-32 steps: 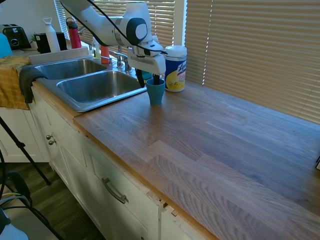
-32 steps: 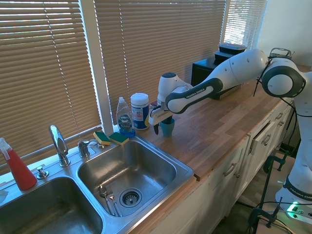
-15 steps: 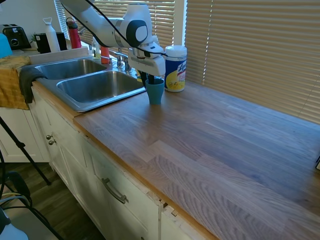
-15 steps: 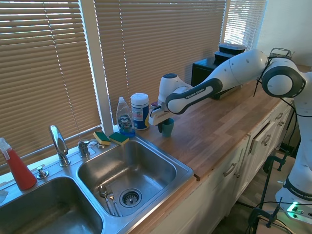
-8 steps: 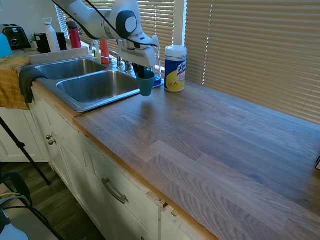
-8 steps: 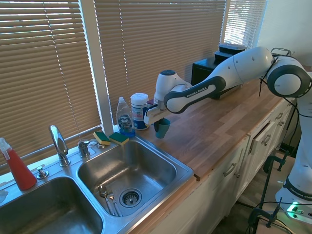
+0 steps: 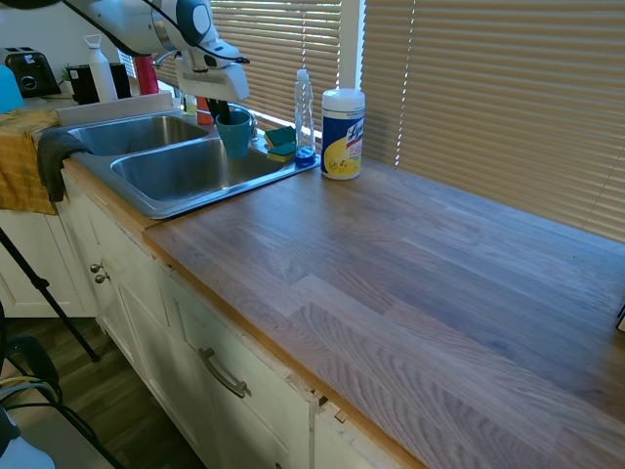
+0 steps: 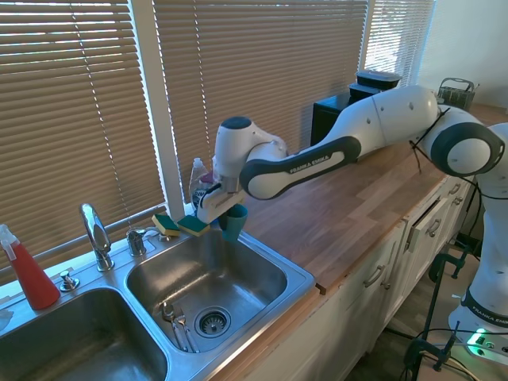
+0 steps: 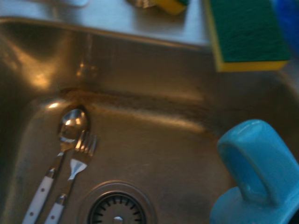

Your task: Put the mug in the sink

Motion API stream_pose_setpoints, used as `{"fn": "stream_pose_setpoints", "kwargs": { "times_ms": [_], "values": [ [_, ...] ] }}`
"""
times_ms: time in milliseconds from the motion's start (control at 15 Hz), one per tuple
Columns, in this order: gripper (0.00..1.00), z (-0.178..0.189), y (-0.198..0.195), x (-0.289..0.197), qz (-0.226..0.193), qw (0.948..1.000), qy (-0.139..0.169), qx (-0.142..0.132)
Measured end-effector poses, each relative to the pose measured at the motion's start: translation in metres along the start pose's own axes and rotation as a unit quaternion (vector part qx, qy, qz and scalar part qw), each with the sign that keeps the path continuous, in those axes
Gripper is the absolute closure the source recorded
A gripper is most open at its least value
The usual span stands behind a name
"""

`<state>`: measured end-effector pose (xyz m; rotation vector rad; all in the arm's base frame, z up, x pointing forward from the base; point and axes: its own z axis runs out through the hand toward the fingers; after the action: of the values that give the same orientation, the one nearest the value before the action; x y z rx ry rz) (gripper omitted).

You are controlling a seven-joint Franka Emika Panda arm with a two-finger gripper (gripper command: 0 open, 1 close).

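Kitchen counter, upper left of frame: gripper (image 7: 227, 107) clamped on the mug (image 7: 233, 134), held above the sink (image 7: 186, 195) basin; lowering and release remain

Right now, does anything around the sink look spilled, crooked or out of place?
Nothing looks spilled or damaged. The hand holds the mug upright above the sink. A spoon and fork lie in that basin beside the drain, and two sponges rest on the back rim.
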<state>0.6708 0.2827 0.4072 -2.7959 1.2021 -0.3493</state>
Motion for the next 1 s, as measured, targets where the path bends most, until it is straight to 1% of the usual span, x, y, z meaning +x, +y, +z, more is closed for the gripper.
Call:
{"fn": "stream_pose_setpoints", "kwargs": {
  "times_ms": [67, 200, 333, 467, 667, 1000],
  "values": [
    [1.00, 0.018, -0.012, -0.011, -0.005, 1.0000, -0.004, -0.004],
    [1.00, 0.054, -0.025, -0.017, -0.006, 0.9998, -0.010, -0.015],
    [1.00, 0.091, -0.031, -0.014, -0.001, 0.9993, -0.018, -0.032],
    [1.00, 0.121, -0.034, -0.015, 0.002, 0.9983, -0.029, -0.051],
    [1.00, 0.144, -0.041, -0.016, -0.002, 0.9968, -0.038, -0.070],
    [1.00, 0.193, -0.043, -0.019, -0.003, 0.9951, -0.050, -0.085]
  ]
}}
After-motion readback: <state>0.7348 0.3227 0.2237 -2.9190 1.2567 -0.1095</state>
